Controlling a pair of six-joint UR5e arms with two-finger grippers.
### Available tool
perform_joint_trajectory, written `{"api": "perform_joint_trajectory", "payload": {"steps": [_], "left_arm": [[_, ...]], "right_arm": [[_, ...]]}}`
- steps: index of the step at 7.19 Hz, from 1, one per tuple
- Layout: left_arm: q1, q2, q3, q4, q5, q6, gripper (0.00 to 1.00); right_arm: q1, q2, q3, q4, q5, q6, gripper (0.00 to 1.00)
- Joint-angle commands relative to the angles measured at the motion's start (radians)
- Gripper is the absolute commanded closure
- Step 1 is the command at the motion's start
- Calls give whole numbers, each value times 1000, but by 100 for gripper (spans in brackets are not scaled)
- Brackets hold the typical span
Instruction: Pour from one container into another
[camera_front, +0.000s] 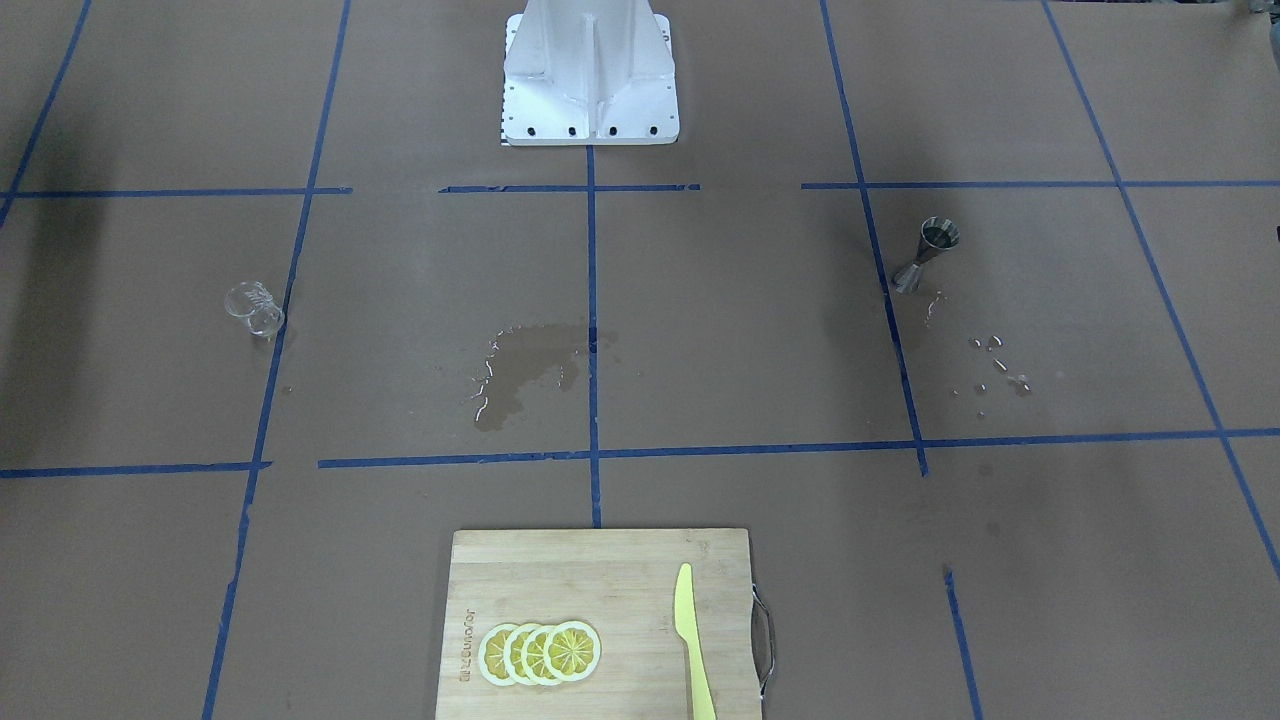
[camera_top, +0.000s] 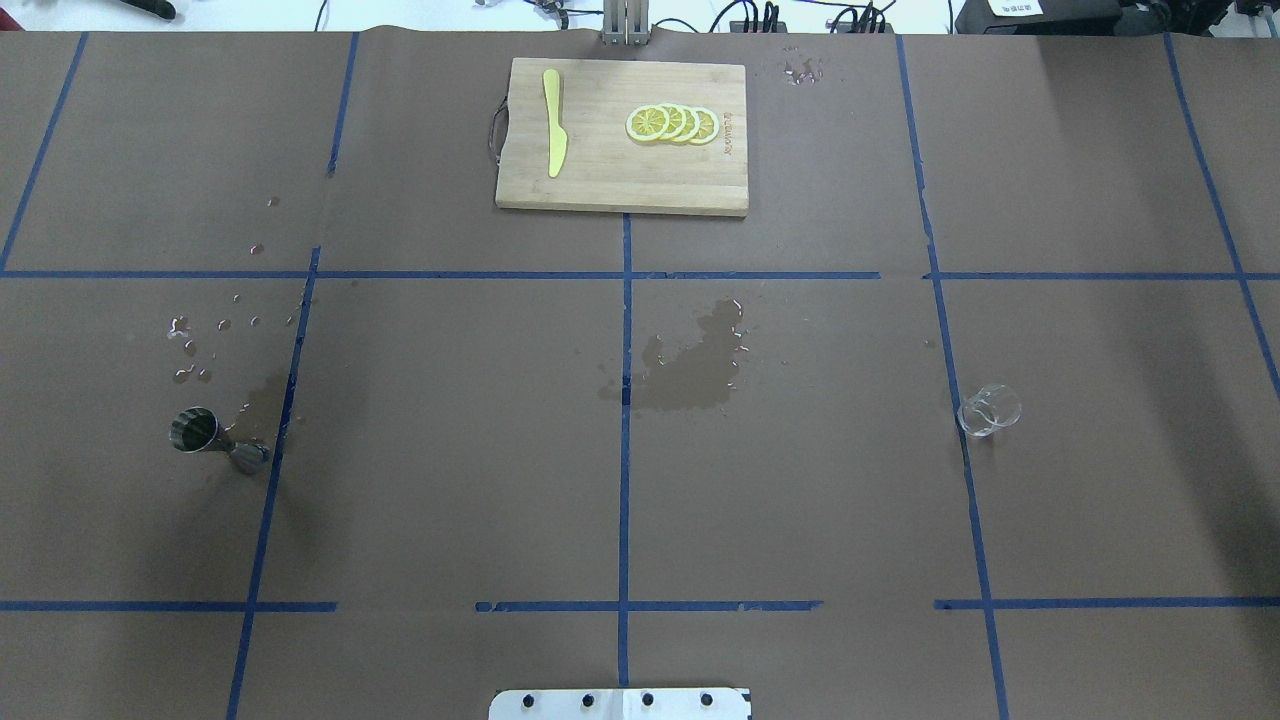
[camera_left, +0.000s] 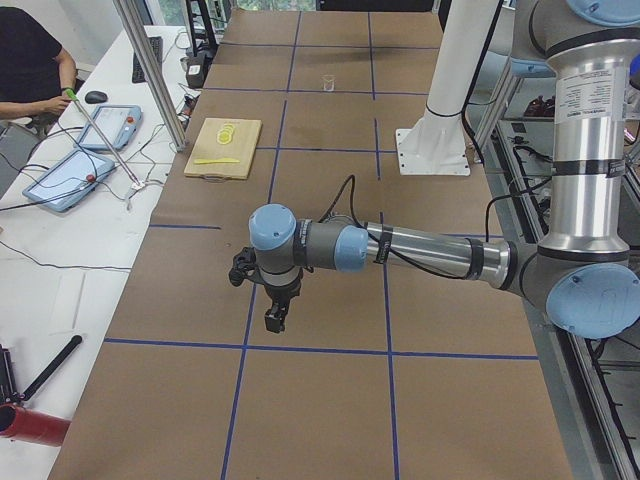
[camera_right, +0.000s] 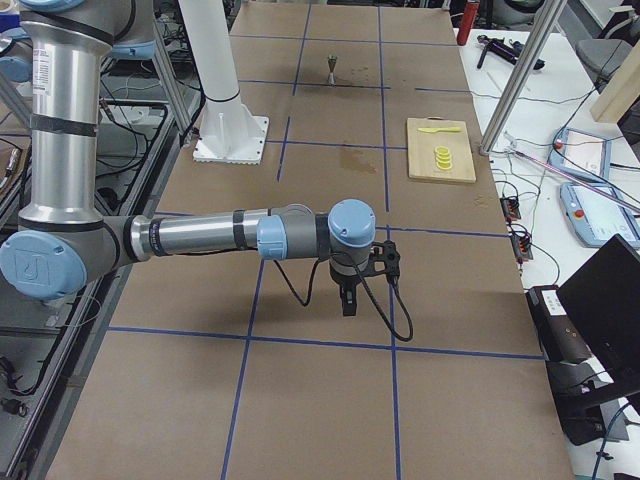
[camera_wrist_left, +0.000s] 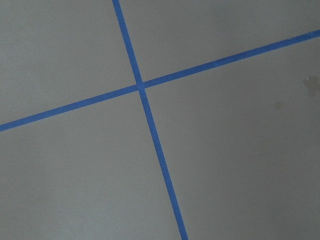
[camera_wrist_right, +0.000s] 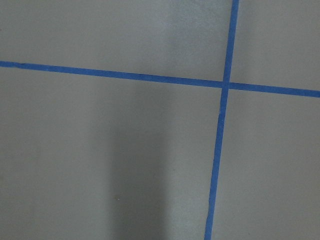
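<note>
The clear glass cup (camera_front: 255, 308) (camera_top: 989, 410) stands alone on the brown paper on the robot's right side, and shows small and far off in the exterior left view (camera_left: 327, 82). The steel jigger (camera_front: 925, 255) (camera_top: 215, 440) stands upright on the robot's left side, also visible far away in the exterior right view (camera_right: 331, 68). My left gripper (camera_left: 275, 320) and right gripper (camera_right: 347, 303) point down near the table's two ends, far from both vessels; I cannot tell whether they are open or shut. Both wrist views show only paper and tape.
A wet patch (camera_top: 690, 370) darkens the paper at the middle, and droplets (camera_top: 200, 345) lie beyond the jigger. A wooden cutting board (camera_top: 600, 170) with lemon slices (camera_top: 672, 123) and a yellow knife (camera_top: 554, 135) sits at the far edge. Blue tape lines (camera_top: 625, 440) grid the table.
</note>
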Motion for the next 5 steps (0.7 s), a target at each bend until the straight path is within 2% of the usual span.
{"api": "perform_joint_trajectory", "payload": {"steps": [1,3,5], "left_arm": [[0,-4,-8,2,0,1,0],[-6,-16,41,0,0,3,0],[-19,-15,110,-4,-174,4,0]], "right_arm": [[-1,11,-4,3,-61,-2,0],[-3,5,3,3,-50,1,0],[-3,11,-6,6,-53,0,0]]}}
